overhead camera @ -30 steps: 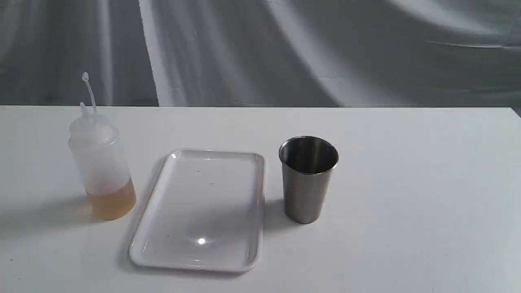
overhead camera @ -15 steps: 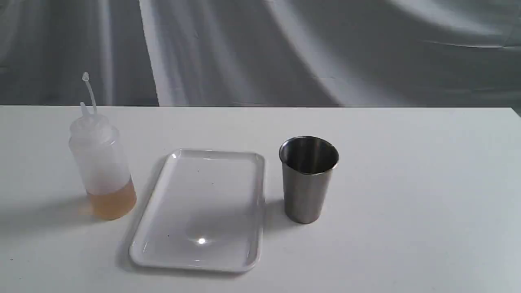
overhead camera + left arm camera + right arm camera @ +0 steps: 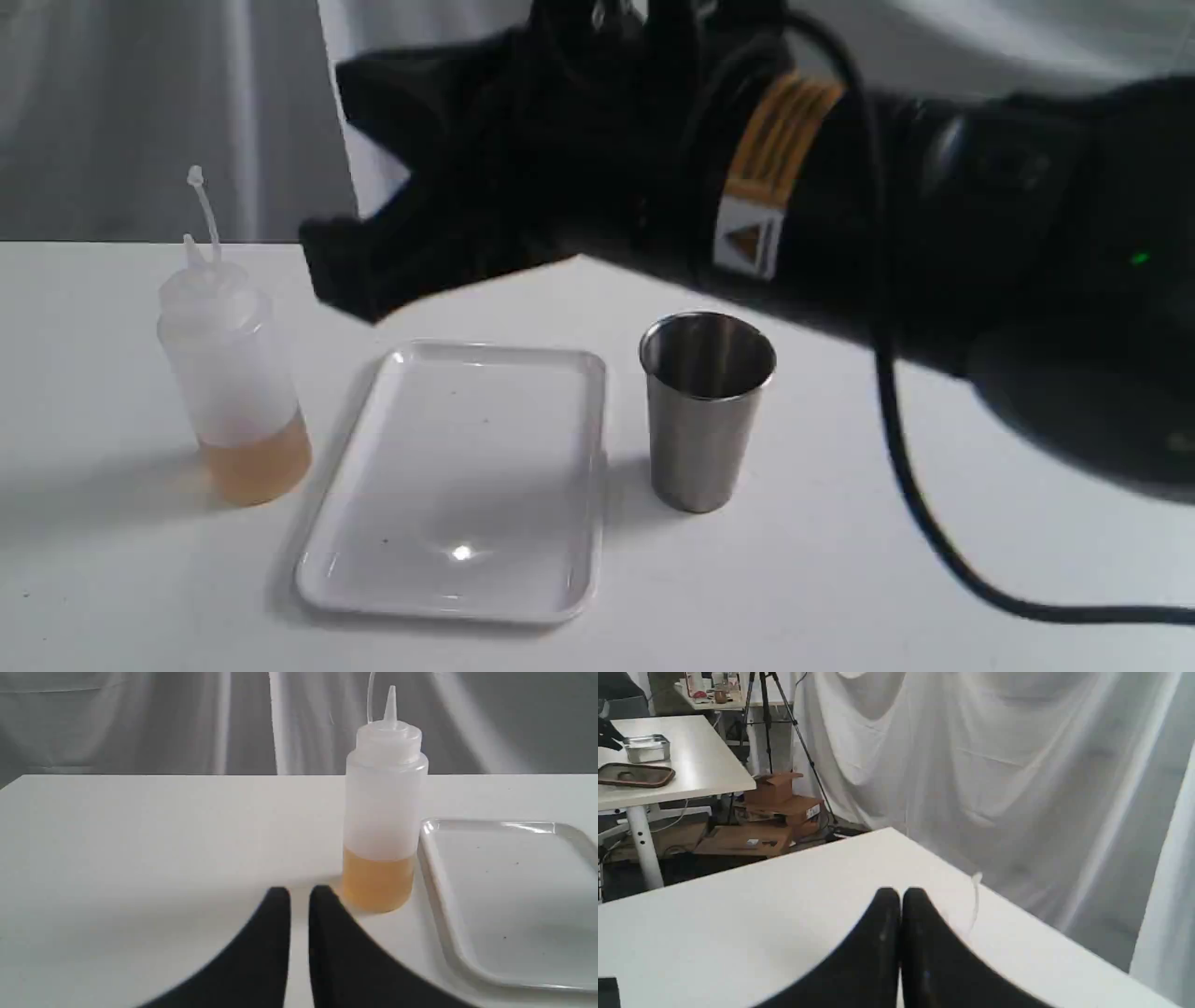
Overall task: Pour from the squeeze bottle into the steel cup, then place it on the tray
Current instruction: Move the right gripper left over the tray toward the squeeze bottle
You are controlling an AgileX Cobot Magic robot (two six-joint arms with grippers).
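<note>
Bottle: squeeze bottle (image 3: pixel 380 816) upright just beside left gripper (image 3: pixel 299 896) | left gripper's jaws nearly shut, right's clenched, both empty

White table (image 3: pixel 934 597); on it the squeeze bottle (image 3: pixel 233 373), the tray (image 3: pixel 467 485), the steel cup (image 3: pixel 707 411), upright.

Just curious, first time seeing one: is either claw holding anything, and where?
Nothing is held. The right gripper is shut on air; the squeeze bottle stands untouched.
</note>
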